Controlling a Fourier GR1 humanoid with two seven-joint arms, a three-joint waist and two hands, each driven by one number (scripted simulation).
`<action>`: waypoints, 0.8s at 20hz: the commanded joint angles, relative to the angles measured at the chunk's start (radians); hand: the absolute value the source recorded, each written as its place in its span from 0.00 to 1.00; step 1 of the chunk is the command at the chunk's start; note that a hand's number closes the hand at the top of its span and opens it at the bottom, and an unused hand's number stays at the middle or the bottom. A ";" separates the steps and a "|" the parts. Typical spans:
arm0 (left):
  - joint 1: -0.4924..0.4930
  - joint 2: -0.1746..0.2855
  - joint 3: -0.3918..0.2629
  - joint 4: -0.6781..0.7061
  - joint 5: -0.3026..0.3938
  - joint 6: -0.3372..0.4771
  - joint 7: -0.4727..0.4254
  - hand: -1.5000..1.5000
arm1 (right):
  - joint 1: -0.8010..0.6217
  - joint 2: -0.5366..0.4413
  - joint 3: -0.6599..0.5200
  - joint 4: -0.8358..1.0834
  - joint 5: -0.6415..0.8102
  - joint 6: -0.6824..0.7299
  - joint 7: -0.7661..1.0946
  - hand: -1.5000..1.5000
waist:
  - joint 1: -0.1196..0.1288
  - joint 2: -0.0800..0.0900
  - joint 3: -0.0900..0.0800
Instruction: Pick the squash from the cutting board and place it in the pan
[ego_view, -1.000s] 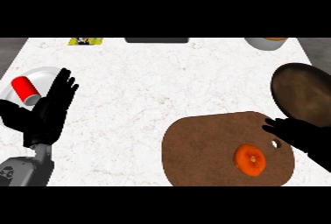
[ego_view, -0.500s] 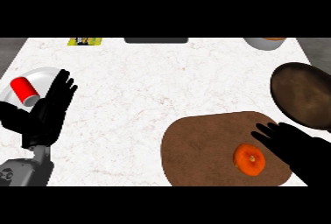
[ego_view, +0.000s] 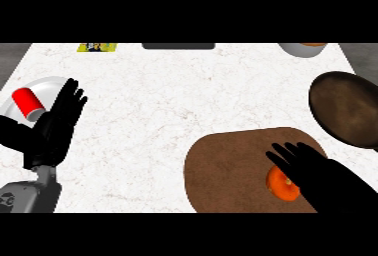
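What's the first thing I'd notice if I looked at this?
The bright orange squash on the brown cutting board, lower right, partly hidden by the black right hand. Next, the dark round pan at the right edge, and the left hand resting open at the left beside a red can.

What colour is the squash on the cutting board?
Orange. The small round squash shows best in the head view.

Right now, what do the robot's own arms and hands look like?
The black left hand has long slim fingers and sits on a boxy grey forearm. The black right hand looks alike; its forearm is out of view.
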 joint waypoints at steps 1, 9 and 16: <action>-0.034 -0.056 -0.022 0.052 -0.054 0.015 -0.011 0.50 | -0.052 0.033 0.007 0.093 0.068 -0.008 -0.031 0.00 | -0.001 0.001 0.000; 0.015 -0.040 0.055 -0.021 -0.043 -0.043 0.017 0.50 | -0.071 0.111 -0.011 0.160 0.124 0.013 -0.072 0.00 | 0.001 0.000 0.000; 0.021 -0.024 0.098 0.011 -0.043 -0.115 -0.009 0.50 | -0.057 0.117 0.000 0.280 0.204 -0.049 -0.164 0.00 | -0.001 0.000 0.000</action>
